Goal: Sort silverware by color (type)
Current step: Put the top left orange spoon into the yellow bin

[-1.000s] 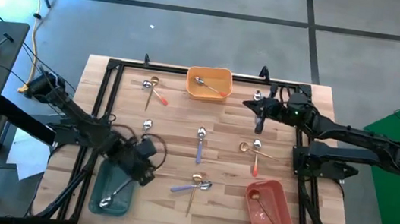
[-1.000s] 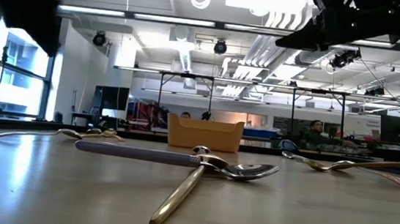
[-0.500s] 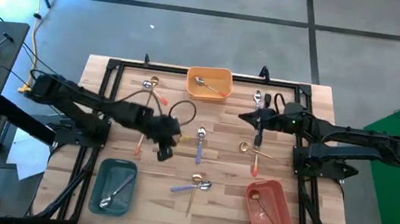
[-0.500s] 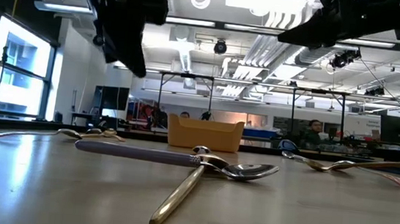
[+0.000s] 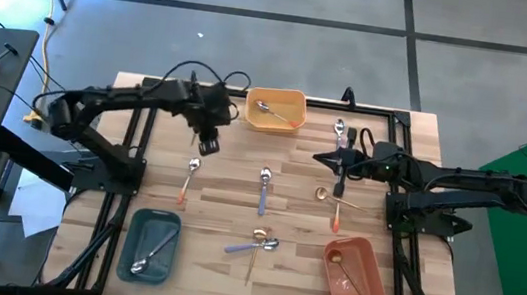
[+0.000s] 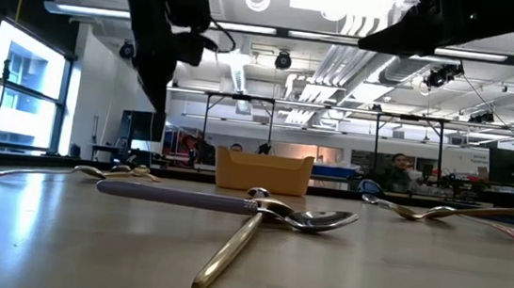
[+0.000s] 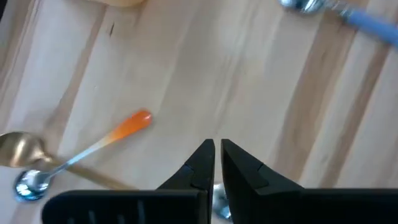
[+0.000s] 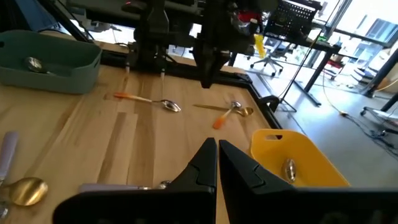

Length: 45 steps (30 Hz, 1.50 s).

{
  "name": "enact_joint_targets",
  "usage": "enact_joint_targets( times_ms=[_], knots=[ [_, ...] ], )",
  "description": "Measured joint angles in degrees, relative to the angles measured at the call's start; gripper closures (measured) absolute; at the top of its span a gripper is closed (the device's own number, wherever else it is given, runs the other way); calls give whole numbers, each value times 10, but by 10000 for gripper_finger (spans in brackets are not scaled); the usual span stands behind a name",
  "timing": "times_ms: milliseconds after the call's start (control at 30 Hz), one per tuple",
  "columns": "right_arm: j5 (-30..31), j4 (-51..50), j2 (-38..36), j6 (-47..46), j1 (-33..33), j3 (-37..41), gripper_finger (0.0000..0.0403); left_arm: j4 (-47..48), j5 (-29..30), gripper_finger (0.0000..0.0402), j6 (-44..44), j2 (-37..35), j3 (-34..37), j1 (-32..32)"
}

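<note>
The left gripper (image 5: 207,145) hangs above the far-left part of the counter (image 5: 239,185), just beside the orange tray (image 5: 276,109); its jaws stand nearly together, holding nothing. Below it lie a crossed pair, an orange-handled spoon (image 7: 93,149) and a gold spoon (image 7: 25,152). The right gripper (image 5: 340,167) hangs over the right-centre of the counter, jaws drawn narrow and empty.

Silverware placement:
- One orange-handled spoon rests inside the orange tray.
- One silver spoon (image 5: 152,255) lies in the teal tray (image 5: 149,245) at the near left.
- One gold spoon (image 5: 340,266) lies in the pink tray (image 5: 355,275) at the near right.
- A second orange-handled spoon (image 5: 188,179) lies loose left of centre.
- A lavender-handled spoon (image 5: 263,190) lies at centre.
- A lavender and gold pair (image 5: 256,244), crossed and touching, lies near the front edge.
- A gold spoon and an orange-handled one (image 5: 337,205) lie crossed beneath the right gripper.
- A silver spoon (image 5: 339,130) lies by the far right rail.
</note>
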State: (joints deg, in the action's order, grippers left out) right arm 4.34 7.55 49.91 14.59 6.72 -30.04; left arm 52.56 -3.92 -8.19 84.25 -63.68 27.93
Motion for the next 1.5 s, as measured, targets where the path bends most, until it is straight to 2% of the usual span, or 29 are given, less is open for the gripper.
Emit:
enact_joint_targets(
  times_ms=[100, 267, 467, 633, 800, 1000, 1200, 1333, 1500],
  knots=[
    [0, 0, 0, 22, 0, 0, 403, 36, 36, 359, -69, 49, -23, 13],
    [0, 4, 0, 62, 0, 0, 403, 78, 107, 303, -201, 141, -71, 10],
    [0, 5, -1, 109, 4, 0, 403, 70, 145, 243, -277, 221, -100, 9],
    [0, 9, -2, 129, 26, 0, 403, 65, 246, 234, -310, 264, -100, 9],
    [-11, 9, -2, 134, 53, 0, 403, 49, 255, 234, -325, 291, -100, 14],
    [-16, 9, -2, 127, 66, 0, 403, 27, 267, 262, -341, 313, -101, 18],
    [-18, 9, -2, 123, 68, 0, 403, 36, 261, 337, -347, 321, -103, 21],
    [-18, 14, -2, 123, 68, 0, 403, 32, 277, 385, -362, 319, -101, 16],
    [-18, 18, -2, 123, 68, 0, 403, 32, 314, 388, -370, 321, -100, 6]
  ],
)
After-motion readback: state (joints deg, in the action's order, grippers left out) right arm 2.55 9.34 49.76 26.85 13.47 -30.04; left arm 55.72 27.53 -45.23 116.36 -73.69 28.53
